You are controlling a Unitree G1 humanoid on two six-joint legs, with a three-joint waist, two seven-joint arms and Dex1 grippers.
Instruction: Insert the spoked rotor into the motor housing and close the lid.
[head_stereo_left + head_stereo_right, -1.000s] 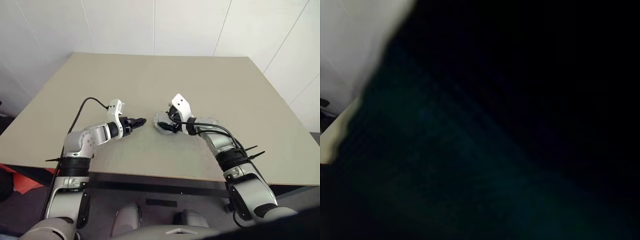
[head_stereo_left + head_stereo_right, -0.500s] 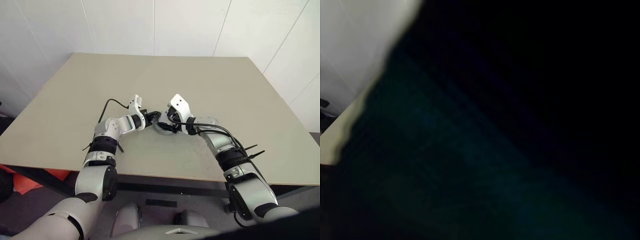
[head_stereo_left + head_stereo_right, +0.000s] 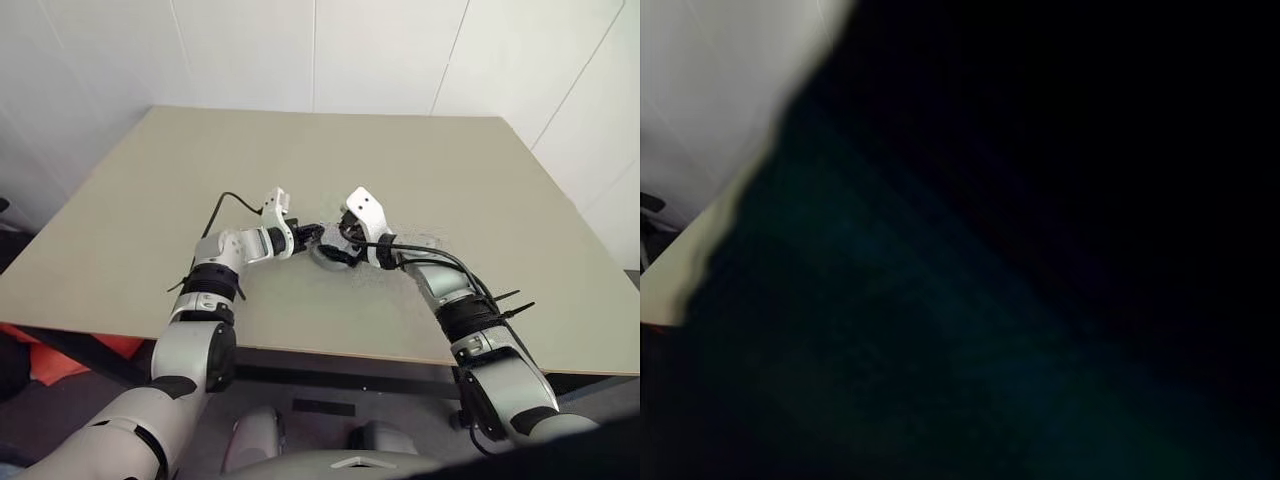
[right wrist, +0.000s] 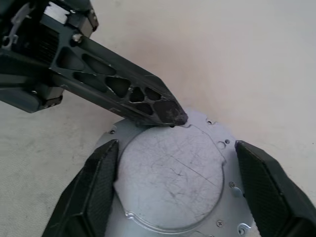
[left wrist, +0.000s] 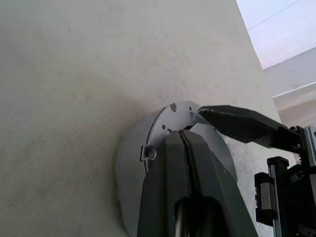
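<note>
A: Where is the motor housing (image 3: 330, 252) sitting?

B: On the table (image 3: 420, 170), centre of the left eye frame, between both arms, with its lid (image 4: 170, 180) lying flat across the top.

A: And the left gripper (image 4: 170, 116)?

B: Its fingers are pressing together with nothing between them, tips touching the lid's edge.

A: The right gripper (image 4: 173, 195)?

B: It's standing wide open, one finger either side of the housing.
</note>
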